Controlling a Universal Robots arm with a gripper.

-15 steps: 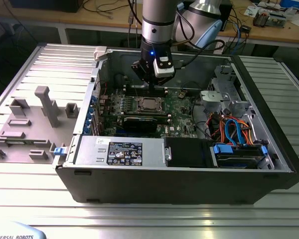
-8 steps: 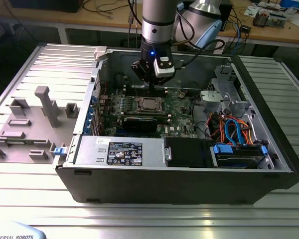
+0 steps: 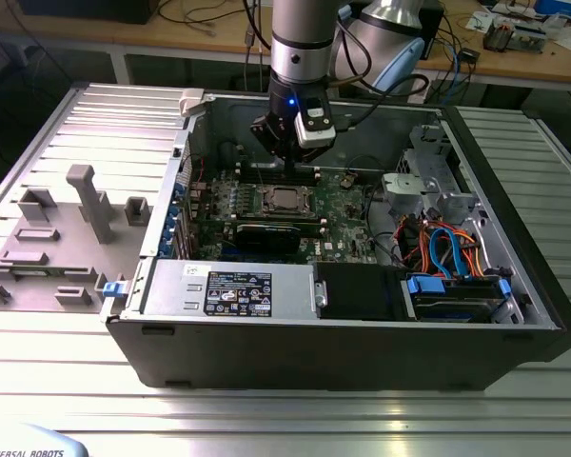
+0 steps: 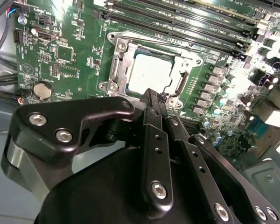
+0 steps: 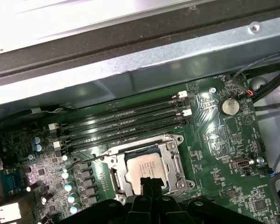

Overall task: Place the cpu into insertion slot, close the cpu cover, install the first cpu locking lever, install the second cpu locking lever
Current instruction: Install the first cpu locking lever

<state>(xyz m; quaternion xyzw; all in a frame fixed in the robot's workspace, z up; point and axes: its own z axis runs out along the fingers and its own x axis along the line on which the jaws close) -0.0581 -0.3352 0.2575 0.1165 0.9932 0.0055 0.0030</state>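
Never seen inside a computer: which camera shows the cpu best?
The second wrist view: the cpu looks largest, seen from close above. The first wrist view shows it smaller; the exterior view, tiny.

Ribbed aluminium table (image 3: 514, 400) under bright workshop light.
Glare runs along its near edge; grey fixture blocks (image 3: 86, 200) stand at the exterior view's left, and a wooden workbench (image 3: 171, 43) strewn with cables (image 3: 209, 14) runs behind.
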